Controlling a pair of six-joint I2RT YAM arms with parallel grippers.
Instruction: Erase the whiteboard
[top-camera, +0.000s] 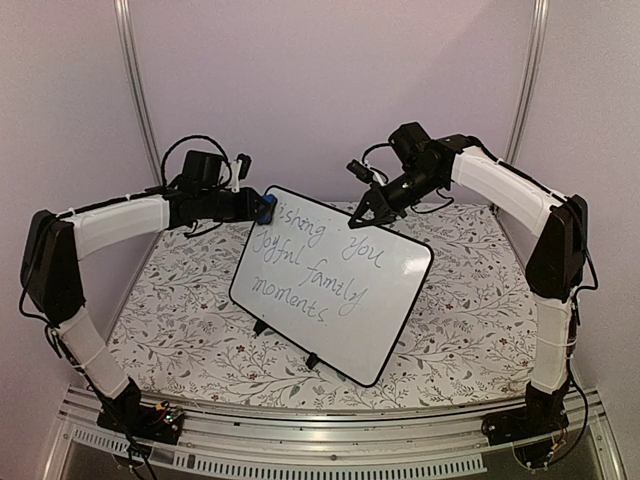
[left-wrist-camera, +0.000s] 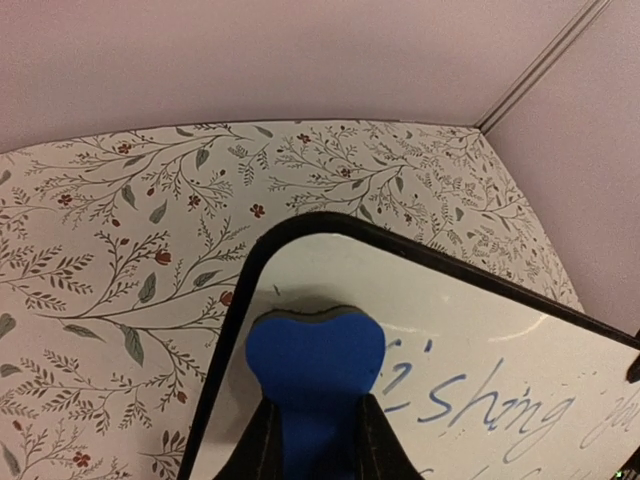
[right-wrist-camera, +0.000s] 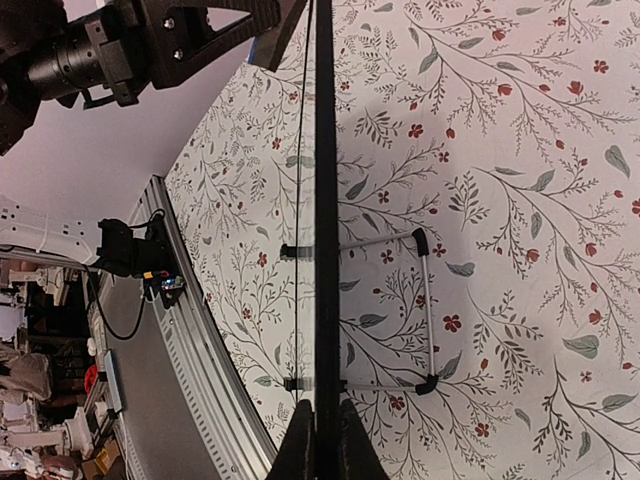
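The whiteboard stands tilted on small black feet in the middle of the floral table, its black frame around several lines of grey-blue handwriting. My left gripper is shut on a blue eraser, whose pad rests against the board's top left corner beside the first word. The right gripper is shut on the board's top edge, seen edge-on as a black strip between its fingers. A wire stand props the board from behind.
A floral cloth covers the table. Purple walls stand close behind and at both sides. A metal rail runs along the near edge between the two arm bases.
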